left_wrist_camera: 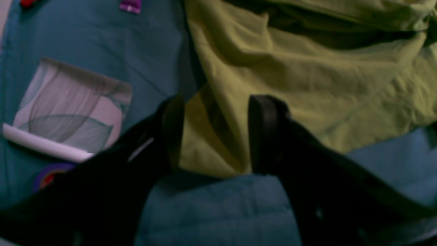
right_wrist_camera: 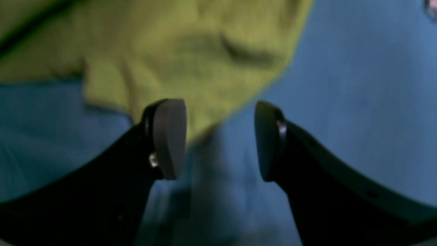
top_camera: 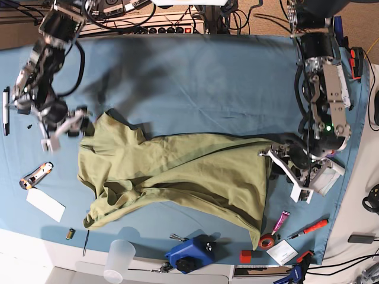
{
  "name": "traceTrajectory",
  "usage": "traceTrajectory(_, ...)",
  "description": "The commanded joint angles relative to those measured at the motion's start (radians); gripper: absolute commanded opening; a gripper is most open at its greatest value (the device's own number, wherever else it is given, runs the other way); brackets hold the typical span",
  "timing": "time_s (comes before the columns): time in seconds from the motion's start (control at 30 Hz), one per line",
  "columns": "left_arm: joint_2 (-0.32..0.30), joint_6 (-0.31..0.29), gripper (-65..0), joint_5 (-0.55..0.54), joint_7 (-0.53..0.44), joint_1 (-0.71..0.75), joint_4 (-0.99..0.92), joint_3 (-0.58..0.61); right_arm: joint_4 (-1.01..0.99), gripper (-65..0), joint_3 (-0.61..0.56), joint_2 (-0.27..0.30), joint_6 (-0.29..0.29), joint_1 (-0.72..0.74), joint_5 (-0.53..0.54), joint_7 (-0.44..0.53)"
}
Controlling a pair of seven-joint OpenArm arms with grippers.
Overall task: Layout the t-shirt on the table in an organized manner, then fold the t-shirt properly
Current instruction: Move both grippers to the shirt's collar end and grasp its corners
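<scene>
Where t-shirt sprawls, blue tool nearby.

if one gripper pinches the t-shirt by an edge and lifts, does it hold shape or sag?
Probably sags: the t-shirt lies in soft folds and creases, so it looks limp, not stiff. It likely drags along the table rather than sliding as one piece, since it's spread wide between the left gripper and right gripper. Seems light, thin cloth.

Olive-green t-shirt — plain — on teal-blue table; black grippers.
</scene>
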Motion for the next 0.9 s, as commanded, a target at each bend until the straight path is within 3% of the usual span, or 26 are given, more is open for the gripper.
traceTrajectory(0.0, -0.005, 0.008, -36.3, -0.006, -0.021, -0.006, 0.035, -0.003, 0.018, -33.2, 0.002, 0.015, 0.009, -0.007, 0.024, 0.021)
traceTrajectory(0.33, -0.005, 0.019, -36.3, 0.016, -0.023, 0.082, 0.093, -0.003, 0.016, -33.2, 0.000, -0.058, 0.003, -0.075, -0.100, 0.191)
traceTrajectory(0.5, -0.005, 0.019, -36.3, 0.016, -0.023, 0.084, 0.093, -0.003, 0.016, -33.2, 0.000, -0.104, -0.054, -0.076, -0.177, 0.247)
traceTrajectory(0.6, -0.005, 0.019, -36.3, 0.015, -0.023, 0.085, 0.093, -0.003, 0.016, -33.2, 0.000, -0.111, -0.060, -0.075, -0.187, 0.286)
traceTrajectory(0.87, -0.005, 0.019, -36.3, 0.016, -0.023, 0.085, 0.093, -0.003, -0.028, -33.3, -0.003, -0.140, -0.067, -0.012, -0.187, 0.273)
